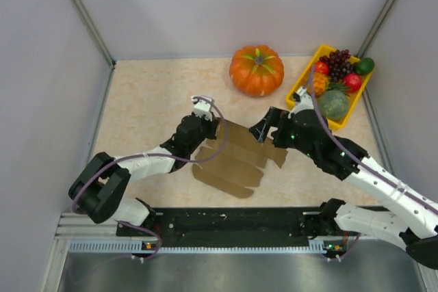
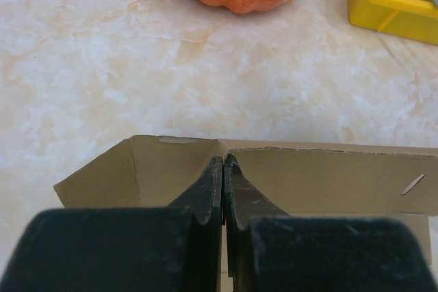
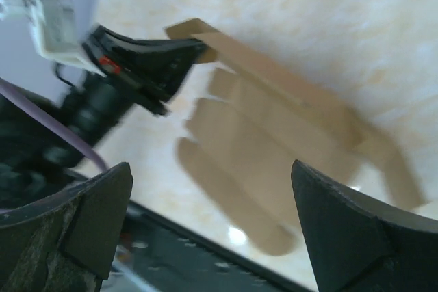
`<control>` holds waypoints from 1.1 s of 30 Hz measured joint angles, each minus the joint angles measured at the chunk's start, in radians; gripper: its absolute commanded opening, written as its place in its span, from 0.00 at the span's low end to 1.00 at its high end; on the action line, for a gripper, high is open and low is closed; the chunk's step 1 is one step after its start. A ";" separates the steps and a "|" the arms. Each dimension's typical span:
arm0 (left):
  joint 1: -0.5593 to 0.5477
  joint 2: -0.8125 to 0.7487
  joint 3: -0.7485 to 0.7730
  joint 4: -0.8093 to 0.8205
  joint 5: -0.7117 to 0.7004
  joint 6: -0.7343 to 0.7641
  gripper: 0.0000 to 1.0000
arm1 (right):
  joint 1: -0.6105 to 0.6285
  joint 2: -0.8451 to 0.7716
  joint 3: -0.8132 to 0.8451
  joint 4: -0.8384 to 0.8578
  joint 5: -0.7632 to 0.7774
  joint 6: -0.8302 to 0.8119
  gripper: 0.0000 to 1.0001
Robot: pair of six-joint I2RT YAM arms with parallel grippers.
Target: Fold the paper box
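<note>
**While One Claw Pinches, Cardboard Lies Half-Raised at Mid-Table**

Where the two arms meet at the middle of the marbled table (image 1: 150, 100), the paper box (image 1: 236, 158) lies as a plain brown die-cut sheet, most of its rounded flaps flat on the surface and one long panel along its 12 o'clock edge standing up as a low wall. At the sheet's 10 o'clock corner the left gripper (image 1: 216, 125) is closed tight on that raised wall; its wrist view shows both fingers (image 2: 209, 189) pressed together over the cardboard's top edge, beside a folded end flap. At the sheet's 2 o'clock side the right gripper (image 1: 263, 131) hangs well above the cardboard with its jaws spread wide and nothing between them, and its black wrist covers that end of the box from above.

Well apart at 12 o'clock sits an orange pumpkin (image 1: 256, 70). At 1 o'clock, in the far corner, a yellow tray (image 1: 299, 90) holds dark grapes (image 1: 337, 63), two red fruits (image 1: 352, 81), a lime-green fruit (image 1: 365, 65), a larger grey-green one (image 1: 334, 104) and a small orange piece (image 1: 319, 85). A purple cable (image 1: 311, 94) from the right arm crosses the tray's near rim.
</note>
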 measured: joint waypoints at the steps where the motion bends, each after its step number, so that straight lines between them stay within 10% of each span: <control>1: -0.005 -0.006 -0.003 0.005 -0.019 -0.006 0.00 | 0.000 -0.018 -0.023 0.026 -0.014 0.117 0.94; 12: -0.042 -0.061 -0.108 0.113 -0.151 -0.087 0.00 | 0.001 0.266 -0.141 0.302 0.027 1.071 0.64; 33: -0.053 -0.096 -0.182 0.209 -0.236 -0.174 0.00 | 0.001 0.492 -0.057 0.368 0.109 1.335 0.39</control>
